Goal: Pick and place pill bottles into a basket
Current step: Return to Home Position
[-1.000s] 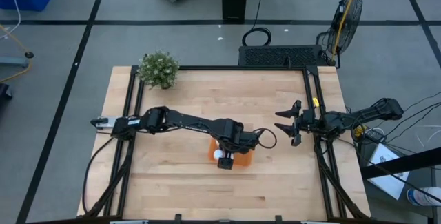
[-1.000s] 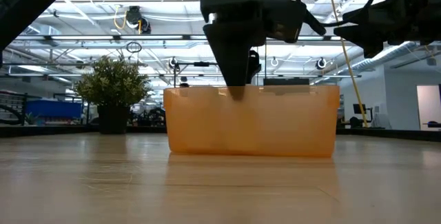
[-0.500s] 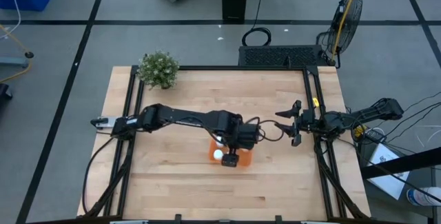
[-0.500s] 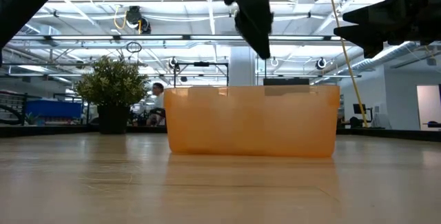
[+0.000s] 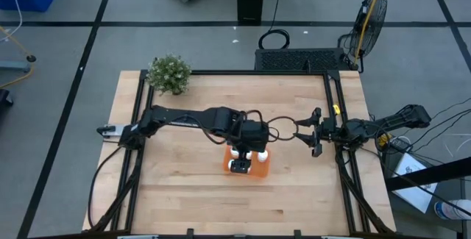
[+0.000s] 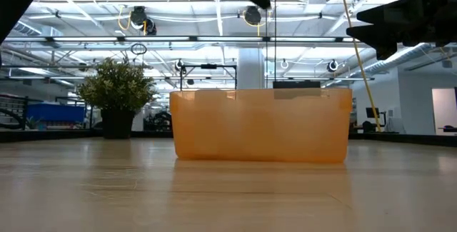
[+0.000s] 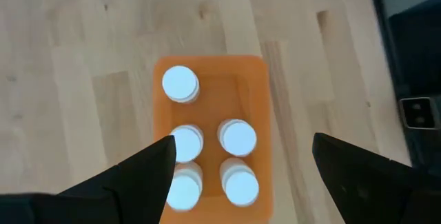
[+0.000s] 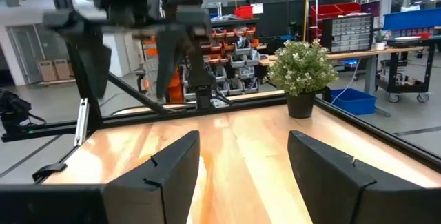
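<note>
Left gripper (image 7: 242, 140) is hovering empty, fingers wide, over the shallow orange plastic basket (image 7: 207, 63), whose wall is hiding the small white pill bottles (image 7: 180, 85) at table level; right gripper (image 5: 312, 131) is waiting, spread.

We see a desk (image 5: 191, 195) of pale wood, laid in long planks with visible grain, smooth and with a soft sheen in the low view. Black rails (image 5: 250, 72) that look like metal edge it. The basket (image 6: 260, 128) is orange plastic, smooth and slightly translucent. The pill bottles (image 7: 180, 85) show white plastic caps, smooth and matt. The left arm's fingers (image 7: 131, 179) and the right arm's fingers (image 8: 158, 176) look like dark matt plastic with flat facets. The floor (image 5: 73, 62) is grey and smooth.
</note>
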`<control>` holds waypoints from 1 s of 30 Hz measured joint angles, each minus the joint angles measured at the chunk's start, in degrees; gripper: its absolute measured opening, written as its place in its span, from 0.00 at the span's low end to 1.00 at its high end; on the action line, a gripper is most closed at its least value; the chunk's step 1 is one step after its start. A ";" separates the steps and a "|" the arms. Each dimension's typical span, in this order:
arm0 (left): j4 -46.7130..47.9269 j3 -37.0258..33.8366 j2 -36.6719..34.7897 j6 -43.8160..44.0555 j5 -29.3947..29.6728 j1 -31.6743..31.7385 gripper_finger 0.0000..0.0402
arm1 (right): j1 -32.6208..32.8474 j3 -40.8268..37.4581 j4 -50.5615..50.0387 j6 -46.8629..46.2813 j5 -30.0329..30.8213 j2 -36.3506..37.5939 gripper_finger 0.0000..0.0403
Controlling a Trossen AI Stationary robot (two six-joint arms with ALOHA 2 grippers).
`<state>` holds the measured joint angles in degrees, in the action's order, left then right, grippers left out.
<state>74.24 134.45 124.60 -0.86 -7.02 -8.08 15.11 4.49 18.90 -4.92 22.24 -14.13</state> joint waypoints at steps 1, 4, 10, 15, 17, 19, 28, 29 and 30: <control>0.13 0.00 -0.46 0.02 -0.02 -0.05 0.86 | 0.00 0.00 0.00 0.01 0.01 0.00 0.53; 0.66 0.00 -2.53 -1.39 -0.06 -0.30 0.86 | 0.00 0.00 0.03 0.02 -0.11 0.00 0.53; -6.32 -0.07 -8.22 -8.99 -0.38 -2.71 0.85 | -0.02 0.00 3.09 0.06 -7.81 1.01 0.53; -4.45 -0.02 -12.83 -10.55 1.41 -4.10 0.86 | 0.00 0.98 5.71 0.62 -14.86 2.23 0.53; -2.89 -0.04 -14.97 -10.35 2.37 -4.11 0.86 | 0.00 1.91 5.47 0.95 -15.08 2.99 0.53; -1.34 -0.04 -17.65 -9.94 2.55 -4.18 0.85 | -0.02 3.24 4.64 1.32 -15.02 3.24 0.53; -7.27 -14.33 -32.12 -14.68 2.33 -4.56 0.87 | 0.00 15.00 -11.67 0.42 -16.55 3.75 0.53; -9.28 -18.41 -34.52 -14.66 2.35 -4.14 0.87 | 0.00 16.26 -12.97 0.28 -16.55 3.77 0.53; -11.69 -22.75 -37.29 -14.46 2.47 -3.61 0.87 | 0.00 17.45 -14.27 0.28 -16.57 3.78 0.53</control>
<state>62.55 111.70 87.31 -15.33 -4.55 -11.69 15.11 21.94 4.63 -4.64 5.67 -10.35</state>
